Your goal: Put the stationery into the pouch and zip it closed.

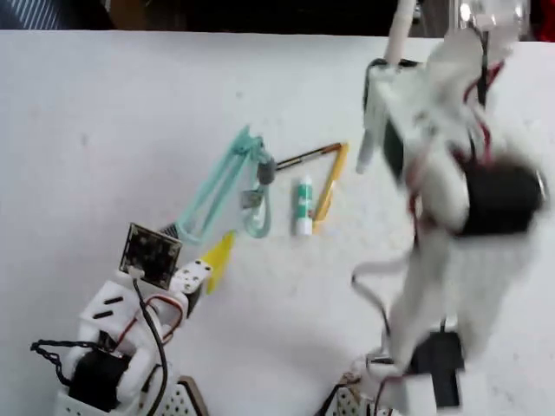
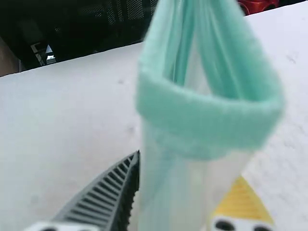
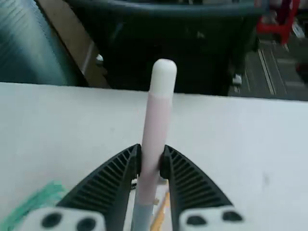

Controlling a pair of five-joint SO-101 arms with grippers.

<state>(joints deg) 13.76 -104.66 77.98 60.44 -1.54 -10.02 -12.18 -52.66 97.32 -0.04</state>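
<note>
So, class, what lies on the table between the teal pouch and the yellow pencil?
In the high view, a white stick with a green band lies between the teal pouch and the yellow pencil.

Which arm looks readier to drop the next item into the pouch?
The right, I'd say. The right gripper is shut on a pen, ready to carry over, while the left gripper is busy gripping the pouch.
</note>
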